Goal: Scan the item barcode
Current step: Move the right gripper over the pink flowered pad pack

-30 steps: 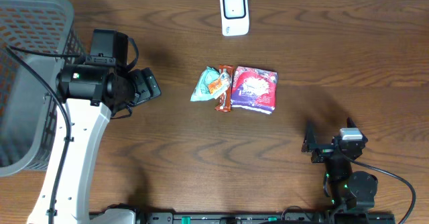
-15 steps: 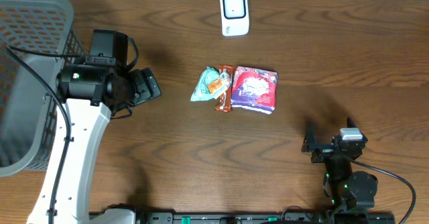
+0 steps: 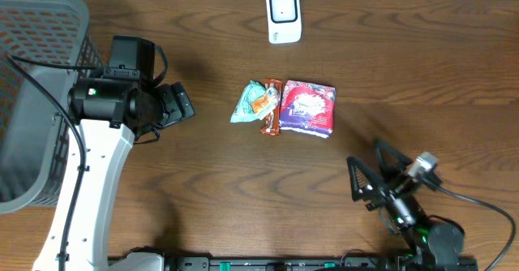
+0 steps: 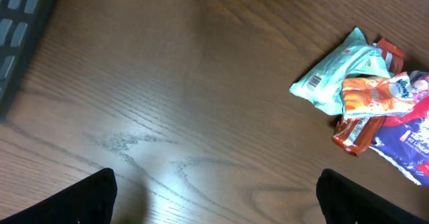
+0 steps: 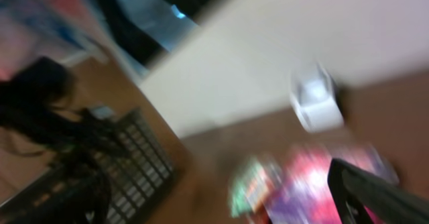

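**Basket** (image 3: 32,101): stands at the left edge of the desk (image 3: 203,214). Contents cannot be told.

**Left fingers** (image 4: 80,200): spread wide and holding nothing. They hover over bare desk just right of the basket, facing the items.

**Items:** 4 lie mid-desk in a tight cluster, a small orange packet among them.
- The teal packet (image 4: 338,73) is leftmost. It is crumpled, with a barcode showing face-up at its left end.
- The bar (image 4: 355,133), in a brown-orange wrapper, touches its right side.
- The purple packet (image 3: 308,109) is flat and glossy, and lies rightmost against the bar.

**Scanner** (image 3: 284,15): white, at the far edge, well apart from the cluster.

**Right fingers** (image 5: 372,190): spread wide and empty, near the front right edge, well apart from the items. The wrist view is blurred.

**Step in hand, judged:** approach; nothing is picked yet.

**Next move, judged:** the teal packet is the likeliest target. The left fingers should grip an edge clear of the barcode, lift the packet, and turn the code to the scanner. The soft wrapper may buckle.
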